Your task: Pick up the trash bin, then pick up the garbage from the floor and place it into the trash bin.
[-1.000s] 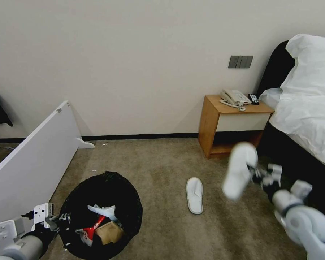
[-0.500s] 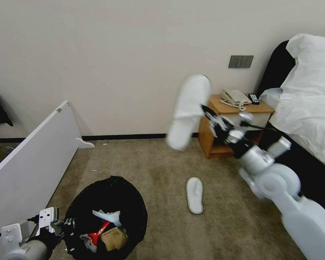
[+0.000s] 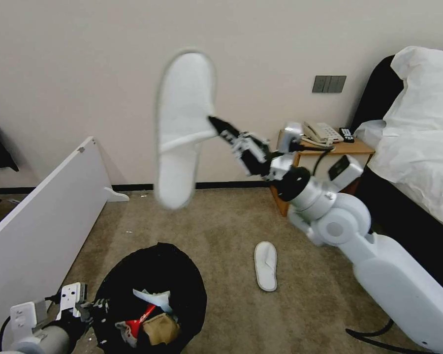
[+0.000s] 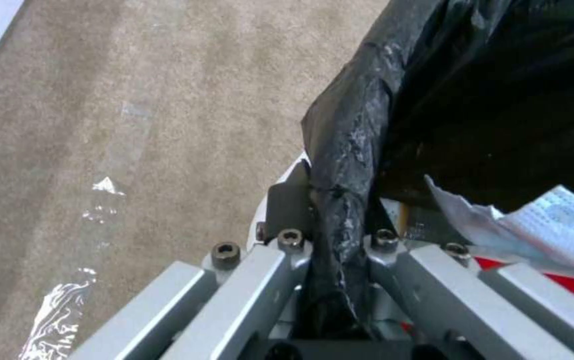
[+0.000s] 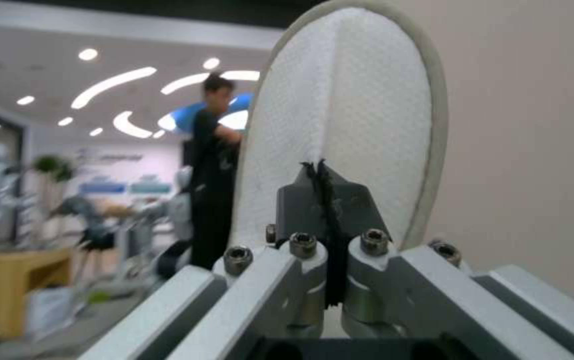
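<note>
Right gripper [image 3: 216, 123] pinches a slipper [image 3: 183, 128] hanging lengthwise, high above the trash bin [image 3: 179, 275], whose rim the left gripper [image 3: 91, 310] clamps.

Even, soft room light; faint shadows on the carpet [image 3: 221, 231]. The raised slipper [image 3: 182, 128] blurs; ceiling lamps [image 5: 110, 85] glare, the background defocused.

Bin [image 3: 182, 275] sits at 7 o'clock (litter [image 3: 150, 322] inside); one slipper [image 3: 265, 265] on the floor at 3 o'clock of it, another slipper [image 3: 182, 128] aloft at 12.
</note>
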Controlling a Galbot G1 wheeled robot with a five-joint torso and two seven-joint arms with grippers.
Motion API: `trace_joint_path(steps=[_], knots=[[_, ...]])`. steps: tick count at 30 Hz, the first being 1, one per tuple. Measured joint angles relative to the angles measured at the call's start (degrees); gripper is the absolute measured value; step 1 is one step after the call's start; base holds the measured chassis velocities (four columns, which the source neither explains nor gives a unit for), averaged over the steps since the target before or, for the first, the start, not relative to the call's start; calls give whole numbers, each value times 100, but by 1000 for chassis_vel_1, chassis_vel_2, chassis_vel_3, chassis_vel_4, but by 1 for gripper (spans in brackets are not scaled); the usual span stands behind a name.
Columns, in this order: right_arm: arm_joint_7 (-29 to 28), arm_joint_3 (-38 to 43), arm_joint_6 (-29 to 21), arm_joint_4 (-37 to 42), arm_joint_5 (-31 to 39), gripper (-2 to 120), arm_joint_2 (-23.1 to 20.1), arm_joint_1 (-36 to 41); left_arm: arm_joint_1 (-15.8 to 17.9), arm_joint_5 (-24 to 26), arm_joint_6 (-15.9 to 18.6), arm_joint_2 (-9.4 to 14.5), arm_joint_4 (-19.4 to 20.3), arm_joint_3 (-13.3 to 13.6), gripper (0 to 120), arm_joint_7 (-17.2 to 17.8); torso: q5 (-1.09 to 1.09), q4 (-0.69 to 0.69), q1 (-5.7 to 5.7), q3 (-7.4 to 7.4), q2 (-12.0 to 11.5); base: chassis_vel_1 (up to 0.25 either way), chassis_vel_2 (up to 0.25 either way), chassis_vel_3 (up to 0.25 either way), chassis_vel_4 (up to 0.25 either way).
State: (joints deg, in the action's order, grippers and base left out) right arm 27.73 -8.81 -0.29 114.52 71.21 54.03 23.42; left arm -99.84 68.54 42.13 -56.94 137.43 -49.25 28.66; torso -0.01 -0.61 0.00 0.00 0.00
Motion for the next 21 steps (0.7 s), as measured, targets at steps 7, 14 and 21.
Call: trace_joint_path(steps=[7, 14, 21], knots=[[166, -657, 138, -214, -659, 0, 47, -13, 13, 23, 0, 33, -2, -31, 2, 2, 1, -1, 0, 0, 0, 0, 0, 0, 0], [293, -944, 249, -393, -1124, 0, -42, 149, 36, 50, 1, 49, -2, -43, 2, 1, 1, -1, 0, 0, 0, 0, 0, 0, 0], [412, -1154, 356, -577, -1561, 0, -164, 454, 82, 90, 1, 71, 14, -70, 2, 1, 1, -2, 0, -1, 0, 0, 0, 0, 0]])
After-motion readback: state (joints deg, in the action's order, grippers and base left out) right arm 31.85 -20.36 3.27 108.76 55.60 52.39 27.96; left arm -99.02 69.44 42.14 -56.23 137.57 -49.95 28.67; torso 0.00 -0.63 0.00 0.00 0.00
